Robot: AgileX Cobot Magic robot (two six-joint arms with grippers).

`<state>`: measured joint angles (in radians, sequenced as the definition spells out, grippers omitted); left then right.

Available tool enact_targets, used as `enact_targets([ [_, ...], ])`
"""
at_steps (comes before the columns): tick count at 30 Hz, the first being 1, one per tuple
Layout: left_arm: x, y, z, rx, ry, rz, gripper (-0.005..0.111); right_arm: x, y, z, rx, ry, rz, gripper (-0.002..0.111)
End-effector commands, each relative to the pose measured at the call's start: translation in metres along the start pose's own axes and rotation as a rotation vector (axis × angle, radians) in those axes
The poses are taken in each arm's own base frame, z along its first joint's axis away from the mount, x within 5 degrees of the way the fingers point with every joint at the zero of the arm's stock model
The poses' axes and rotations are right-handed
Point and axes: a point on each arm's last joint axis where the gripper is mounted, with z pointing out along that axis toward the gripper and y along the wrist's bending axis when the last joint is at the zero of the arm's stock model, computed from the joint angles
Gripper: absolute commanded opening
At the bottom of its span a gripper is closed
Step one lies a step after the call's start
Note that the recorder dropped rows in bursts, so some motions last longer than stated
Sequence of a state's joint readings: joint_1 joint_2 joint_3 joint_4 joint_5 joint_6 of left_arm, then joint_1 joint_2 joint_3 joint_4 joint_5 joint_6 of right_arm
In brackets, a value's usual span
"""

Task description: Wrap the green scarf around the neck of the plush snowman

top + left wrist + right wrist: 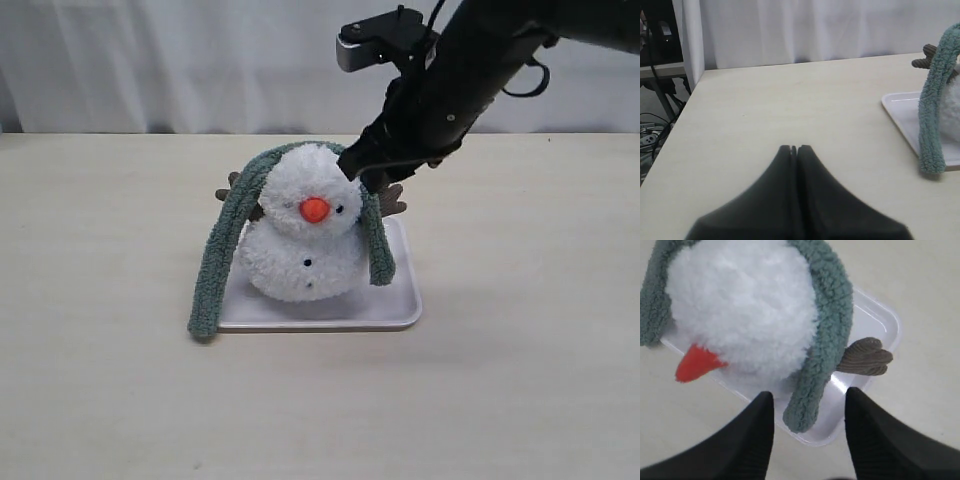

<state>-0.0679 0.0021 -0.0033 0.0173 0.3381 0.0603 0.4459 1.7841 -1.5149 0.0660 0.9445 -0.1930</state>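
Chenille of a dull grey-green makes up the scarf (222, 250), a long, narrow, fuzzy strip with rounded ends. It lies arched over the top of the head of the snowman (305, 265), not in the neck (272, 226), the crease between the head ball and the body ball, which shows bare at the front. The scarf's left half hangs past the left edge of the tray (400, 305), and its end rests on the table (520, 380) by the tray's near left corner. The right half is shorter and hangs just beside the body, over the tray.

The snowman is fluffy white plush in two rounded balls, with an orange cone nose (314, 209), small black eyes and buttons, and a brown ribbed twig arm (391, 203) sticking out to the right. It sits upright on the tray, facing the near side. The tray is smooth, glossy and white, rectangular with rounded corners and a low rim. The table is pale, matt beige, and a white pleated curtain (150, 60) hangs at the far side.

The right pincer (810, 392), with smooth black tapering fingers, is spread apart and holds nothing. It hangs at the upper right of the head, close to the scarf. The left pincer (794, 148) has its black fingers pressed together, empty, over bare table well left of the tray.
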Motion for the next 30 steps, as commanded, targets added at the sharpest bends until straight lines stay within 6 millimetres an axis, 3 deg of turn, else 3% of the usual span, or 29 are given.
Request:
enact_targets([
  [1, 0.0, 0.0, 0.0, -0.004, -0.01, 0.001, 0.0, 0.021, 0.003, 0.023, -0.028, 0.033, -0.024, 0.055],
  [4, 0.0, 0.0, 0.0, -0.004, -0.01, 0.001, 0.0, 0.027, 0.003, 0.04, -0.025, 0.029, -0.015, 0.062],
  [12, 0.0, 0.0, 0.0, -0.004, -0.01, 0.001, 0.0, 0.026, -0.004, 0.073, 0.045, -0.051, -0.073, 0.061],
  [15, 0.0, 0.0, 0.0, -0.004, -0.01, 0.001, 0.0, 0.026, -0.004, 0.08, 0.046, -0.05, -0.073, 0.045],
  [16, 0.0, 0.0, 0.0, -0.004, -0.01, 0.001, 0.0, 0.026, -0.004, 0.081, 0.045, -0.046, -0.073, 0.032],
  [17, 0.0, 0.0, 0.0, -0.004, -0.01, 0.001, 0.0, 0.026, -0.004, 0.081, 0.045, -0.044, -0.073, 0.027],
  [19, 0.0, 0.0, 0.0, -0.004, -0.01, 0.001, 0.0, 0.027, -0.004, 0.08, 0.046, -0.039, -0.077, 0.004],
  [22, 0.0, 0.0, 0.0, -0.004, -0.01, 0.001, 0.0, 0.029, -0.005, 0.073, 0.052, -0.013, -0.09, 0.004],
  [30, 0.0, 0.0, 0.0, -0.004, -0.01, 0.001, 0.0, 0.019, -0.009, 0.028, 0.12, -0.085, -0.026, 0.004],
])
